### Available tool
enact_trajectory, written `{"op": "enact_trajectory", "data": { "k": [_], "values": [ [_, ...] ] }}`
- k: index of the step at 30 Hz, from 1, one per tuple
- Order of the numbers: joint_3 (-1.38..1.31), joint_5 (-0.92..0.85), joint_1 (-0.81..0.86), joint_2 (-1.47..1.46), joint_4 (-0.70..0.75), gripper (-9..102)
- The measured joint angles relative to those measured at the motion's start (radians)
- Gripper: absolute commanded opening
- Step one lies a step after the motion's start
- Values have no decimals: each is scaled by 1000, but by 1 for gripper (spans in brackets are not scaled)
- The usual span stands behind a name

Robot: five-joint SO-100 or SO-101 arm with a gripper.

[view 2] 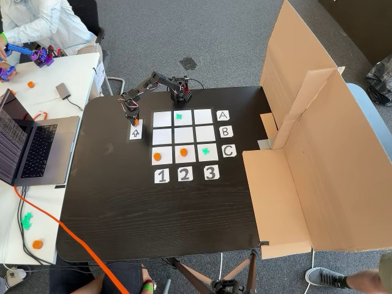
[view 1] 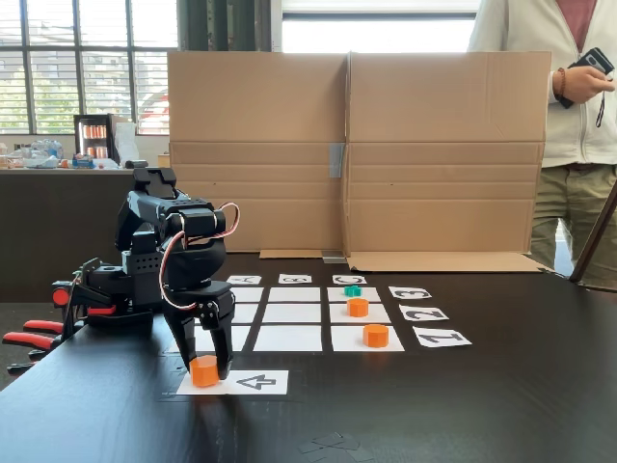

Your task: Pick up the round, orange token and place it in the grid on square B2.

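A black robot arm reached down to the near left of the dark counter (view 1: 501,405) in the low fixed view; its tool (view 1: 208,367) stood over the white arrow card (view 1: 255,382), fingers straddling the round, orange token (view 1: 204,371), seemingly closing on it, though whether they pressed it could not be told. The card probably served as a pick-up spot beside the grid (view 1: 289,313). Square B2 (view 1: 294,313) lay bare, so placement looked not yet done. Two more orange tokens (view 1: 358,307) and a teal token (view 1: 353,290) sat in the right column there. The high fixed view showed what the low one hid: the full three-by-three layout, the centre square (view 2: 182,135), another teal piece (view 2: 179,116) in row A, and a laptop (view 2: 33,144) at left; the tool (view 2: 134,119) appeared tiny.
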Motion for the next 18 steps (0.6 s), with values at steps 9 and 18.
{"op": "enact_trajectory", "data": {
  "k": [9,18],
  "values": [
    [0,0,0,0,0,0],
    [0,0,0,15,0,0]
  ]
}}
